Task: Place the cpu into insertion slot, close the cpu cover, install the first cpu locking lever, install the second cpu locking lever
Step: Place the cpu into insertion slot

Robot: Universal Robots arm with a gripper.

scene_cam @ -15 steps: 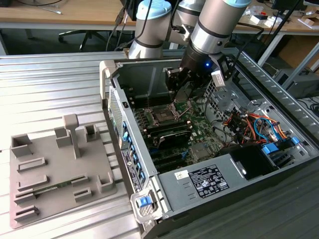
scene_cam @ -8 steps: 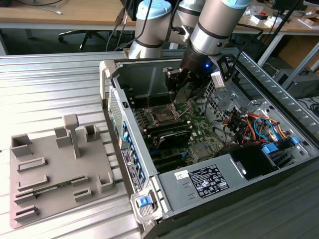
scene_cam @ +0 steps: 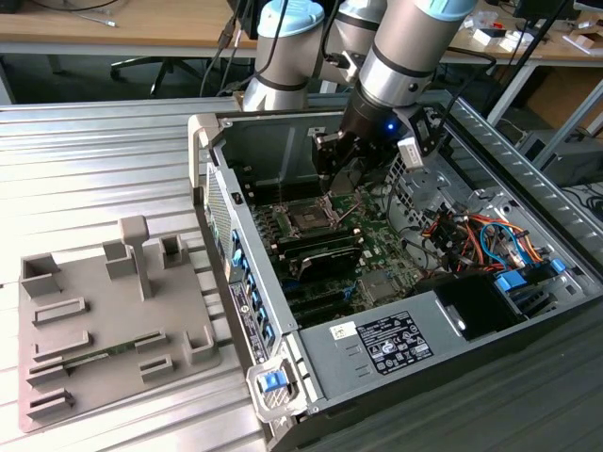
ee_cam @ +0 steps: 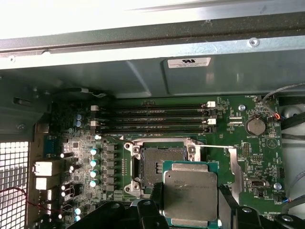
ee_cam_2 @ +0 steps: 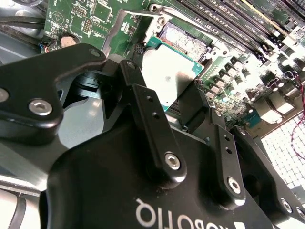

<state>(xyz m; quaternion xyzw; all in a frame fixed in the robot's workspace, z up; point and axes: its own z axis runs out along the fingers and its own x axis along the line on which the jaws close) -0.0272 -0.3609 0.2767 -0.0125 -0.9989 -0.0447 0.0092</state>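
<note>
Open computer case (scene_cam: pixel 273 141) lying on a ribbed metal table (scene_cam: pixel 94 169), with a grey parts tray (scene_cam: pixel 104 315) on the exterior view's left. Arm (scene_cam: pixel 405 56) reaching down inside. Gripper (scene_cam: pixel 341 174) clamped on the cpu (ee_cam: pixel 190 191), held flat near the bare socket (ee_cam: pixel 159 164), hiding one socket edge, not seated. Memory slots (ee_cam: pixel 150 119) just beyond; coin battery (ee_cam: pixel 257 126) nearby.

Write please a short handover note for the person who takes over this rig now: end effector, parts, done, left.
End effector: shut on the chip.
Chip: held over the board near the socket, not in it.
Socket: empty; cover looks open.
Done: chip picked up.
Left: seat chip, close cover, both locking steps.
</note>
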